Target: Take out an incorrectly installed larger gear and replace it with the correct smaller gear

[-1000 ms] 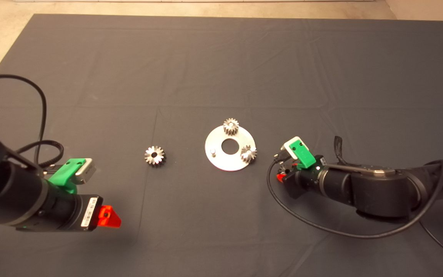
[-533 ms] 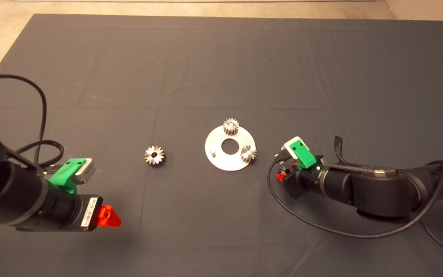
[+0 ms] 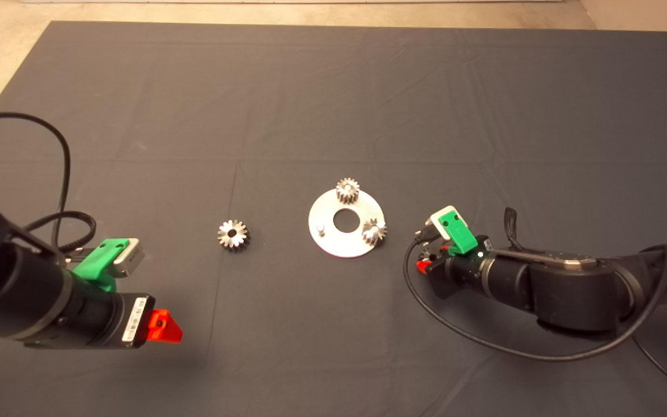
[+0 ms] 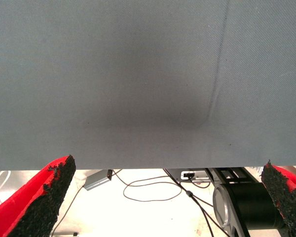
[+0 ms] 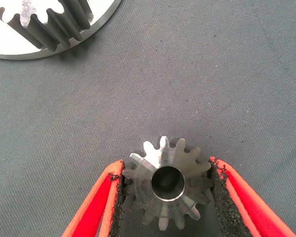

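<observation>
Almost nothing has shifted over the last second: right gripper (image 5: 165, 197) stays low on the mat just right of the round plate (image 3: 333, 243), arm only slightly resettled, so the pickup is judged still in progress. The smaller gear (image 5: 166, 183) is seated between the 2 pads, both touching its teeth, so it is clamped. The larger gear (image 3: 233, 234) lies on the mat left of the plate, already off. 1 peg (image 3: 321, 229) is bare. Left gripper (image 4: 167, 197) is parked lower left, fingers spread.
</observation>
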Robot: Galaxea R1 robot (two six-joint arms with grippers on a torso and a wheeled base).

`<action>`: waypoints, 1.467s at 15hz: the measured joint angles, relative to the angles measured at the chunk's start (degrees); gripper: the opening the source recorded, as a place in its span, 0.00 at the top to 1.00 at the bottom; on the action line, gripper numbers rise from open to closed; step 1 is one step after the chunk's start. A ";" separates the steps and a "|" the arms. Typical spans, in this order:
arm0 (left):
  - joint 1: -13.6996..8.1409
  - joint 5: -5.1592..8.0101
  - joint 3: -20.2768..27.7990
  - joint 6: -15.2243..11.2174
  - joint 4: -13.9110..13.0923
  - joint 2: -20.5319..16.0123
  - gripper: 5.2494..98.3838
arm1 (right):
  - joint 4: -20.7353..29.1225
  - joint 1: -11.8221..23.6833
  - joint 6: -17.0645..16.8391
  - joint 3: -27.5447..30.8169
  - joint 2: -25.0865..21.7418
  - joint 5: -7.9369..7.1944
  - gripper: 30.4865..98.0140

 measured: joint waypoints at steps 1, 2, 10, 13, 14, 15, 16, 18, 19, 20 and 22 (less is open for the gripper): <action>0.00 0.02 0.00 0.00 0.02 0.00 0.01 | 0.00 -0.01 0.00 0.01 -0.02 0.05 0.84; 0.00 0.00 0.00 0.00 0.02 0.02 0.01 | 0.00 -0.01 -0.02 0.01 -0.02 0.05 0.84; 0.00 0.02 0.00 0.00 0.02 -0.11 0.01 | -0.01 0.00 -0.05 0.01 0.01 0.00 0.87; 0.00 0.02 0.00 0.00 0.00 -0.11 0.01 | 0.00 0.02 -0.02 0.33 0.01 -0.15 0.87; 0.00 0.02 0.00 0.00 0.01 -0.11 0.01 | 0.15 -0.03 0.00 1.32 0.01 -0.72 0.87; 0.00 0.00 0.00 0.00 0.02 -0.11 0.01 | 0.22 -0.06 0.00 3.14 0.07 -0.87 0.87; 0.00 0.00 0.01 0.00 0.00 -0.12 0.01 | 0.68 0.73 0.00 4.63 0.31 -0.84 0.87; 0.00 0.00 0.02 0.00 0.00 -0.12 0.01 | 0.85 4.56 0.01 6.68 0.51 -0.92 0.87; 0.00 0.00 0.02 0.00 0.00 -0.11 0.01 | 0.81 5.91 0.04 6.92 0.97 -1.16 0.87; 0.00 0.00 0.02 0.00 0.00 -0.11 0.01 | 0.82 6.10 0.06 6.92 1.64 -1.55 0.87; 0.00 0.02 0.02 0.00 0.00 -0.11 0.01 | 1.04 6.06 0.06 6.95 2.66 -1.69 0.87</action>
